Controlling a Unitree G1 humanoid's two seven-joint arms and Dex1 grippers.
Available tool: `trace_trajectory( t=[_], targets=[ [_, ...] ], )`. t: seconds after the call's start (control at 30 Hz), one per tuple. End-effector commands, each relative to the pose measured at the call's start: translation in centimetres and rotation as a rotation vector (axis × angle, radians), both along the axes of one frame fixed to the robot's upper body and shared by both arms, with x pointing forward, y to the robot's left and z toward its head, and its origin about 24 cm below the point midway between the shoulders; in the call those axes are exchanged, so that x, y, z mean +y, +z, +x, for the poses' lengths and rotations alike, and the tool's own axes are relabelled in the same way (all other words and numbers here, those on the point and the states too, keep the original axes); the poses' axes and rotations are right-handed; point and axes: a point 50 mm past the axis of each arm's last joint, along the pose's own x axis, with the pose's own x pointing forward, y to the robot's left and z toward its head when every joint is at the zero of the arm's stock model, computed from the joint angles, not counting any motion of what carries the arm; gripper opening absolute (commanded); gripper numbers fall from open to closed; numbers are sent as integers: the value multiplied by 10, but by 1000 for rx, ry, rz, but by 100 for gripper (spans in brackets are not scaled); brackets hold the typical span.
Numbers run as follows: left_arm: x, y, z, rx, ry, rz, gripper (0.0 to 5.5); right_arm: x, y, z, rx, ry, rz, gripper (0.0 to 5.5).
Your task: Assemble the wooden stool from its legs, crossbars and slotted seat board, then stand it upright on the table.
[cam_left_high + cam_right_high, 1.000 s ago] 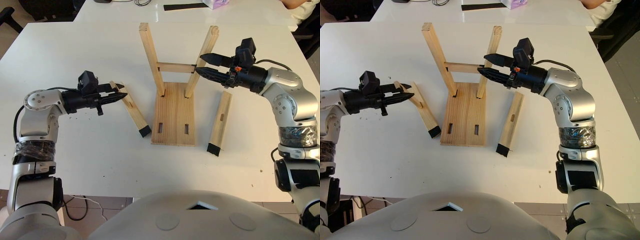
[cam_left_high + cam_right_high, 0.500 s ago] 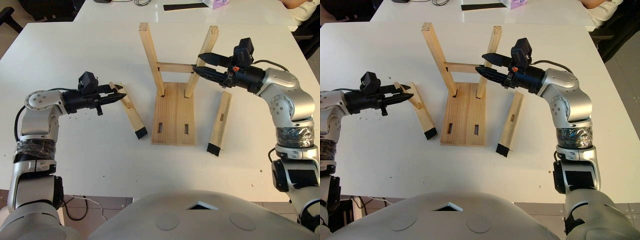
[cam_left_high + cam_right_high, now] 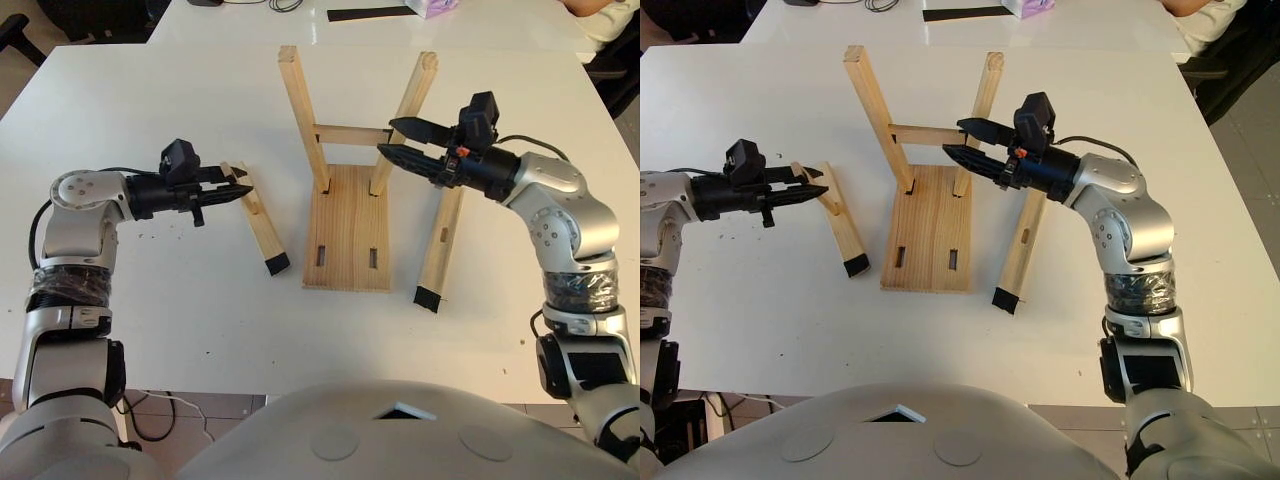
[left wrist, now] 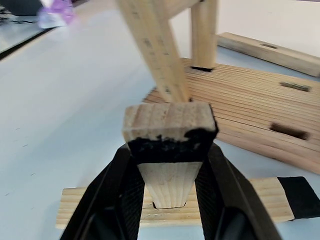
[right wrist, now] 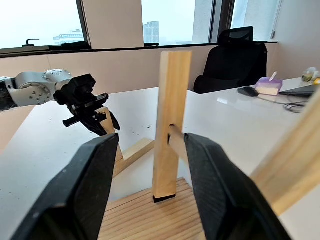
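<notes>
The slotted seat board (image 3: 347, 228) lies flat mid-table. Two legs (image 3: 303, 115) (image 3: 405, 118) stand up from its far end, joined by a crossbar (image 3: 350, 135). My right gripper (image 3: 386, 137) is open, its fingers spread above and below where that crossbar meets the right upright leg; in the right wrist view the other upright leg (image 5: 171, 125) shows between them. A loose leg (image 3: 441, 243) with a black foot lies right of the board. Left of it lies another leg (image 3: 258, 222) with a short crossbar (image 4: 169, 120) rising from it; my left gripper (image 3: 232, 190) is shut on that crossbar.
A black strip (image 3: 368, 13) and a purple object (image 3: 433, 7) lie on the table behind. A dark office chair (image 5: 235, 55) stands beyond the far edge. White tabletop (image 3: 200, 320) stretches free in front of the board and on both outer sides.
My right gripper has moved left, closer in on the upright frame. My left gripper has drawn its leg slightly left, away from the board.
</notes>
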Motion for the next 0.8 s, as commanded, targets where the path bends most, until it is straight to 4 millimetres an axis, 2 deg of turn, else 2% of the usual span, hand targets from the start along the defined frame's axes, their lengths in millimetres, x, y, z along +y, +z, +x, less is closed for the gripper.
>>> trace_trajectory(
  t=[0.03,0.33,0.8],
  targets=[
    [10,-19,-13,193,-39,43,131,4,-4,-8,16,-19,30,241],
    [8,-44,-28,264,-72,102,131,4,-10,-13,34,-77,57,241],
    [6,-47,-15,204,-50,128,131,3,-8,-7,24,-102,61,241]
  ],
)
